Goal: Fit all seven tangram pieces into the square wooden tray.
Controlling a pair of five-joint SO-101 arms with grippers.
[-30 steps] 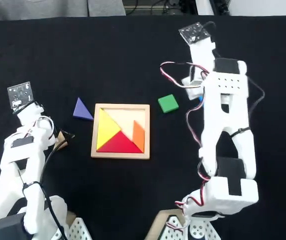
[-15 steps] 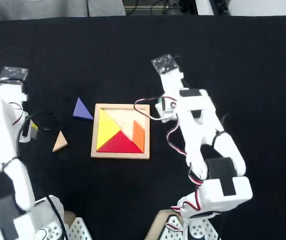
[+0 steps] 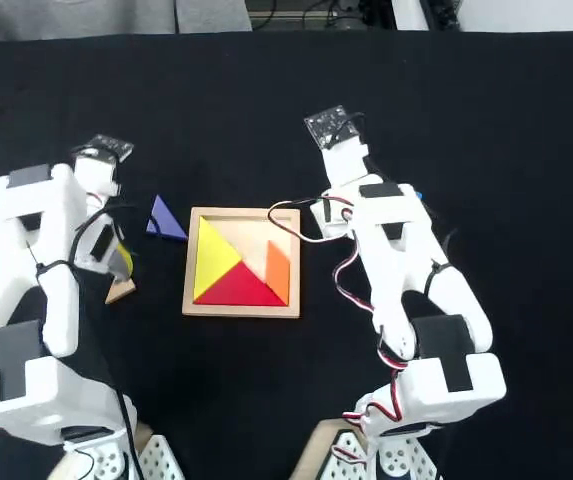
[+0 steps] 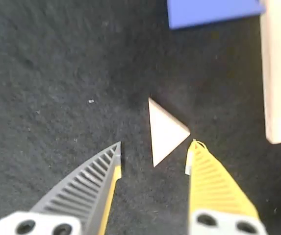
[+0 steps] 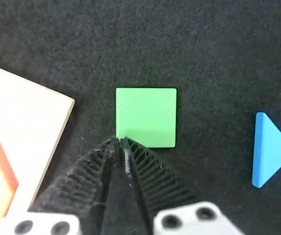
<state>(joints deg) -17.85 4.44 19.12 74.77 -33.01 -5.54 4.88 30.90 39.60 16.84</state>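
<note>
- Seven pieces are showing in all: three inside the square wooden tray [image 3: 242, 212] and four lying loose on the black cloth [image 3: 256, 110].
- Far left, the left gripper [image 4: 156, 144] is hanging low over the cloth with its fingers apart, one on each side of one tan triangle [image 4: 166, 131]. Open cloth is running all around it.
- One purple triangle [image 3: 164, 220] is lying just beside the tray's top-left corner, apart from the tan triangle.
- The tray is holding one yellow triangle [image 3: 214, 258], one red triangle [image 3: 238, 290] and one orange piece [image 3: 279, 270]. Bare wood is showing across its upper-right part.
- Past the tray's right edge, the right gripper [image 5: 122, 142] is sitting with its fingers pressed together, gripping nothing. Its tips are meeting the near edge of one green square [image 5: 146, 116].
- One light-blue triangle [image 5: 270, 149] is lying farther right, apart from the green square, with open cloth between them.
</note>
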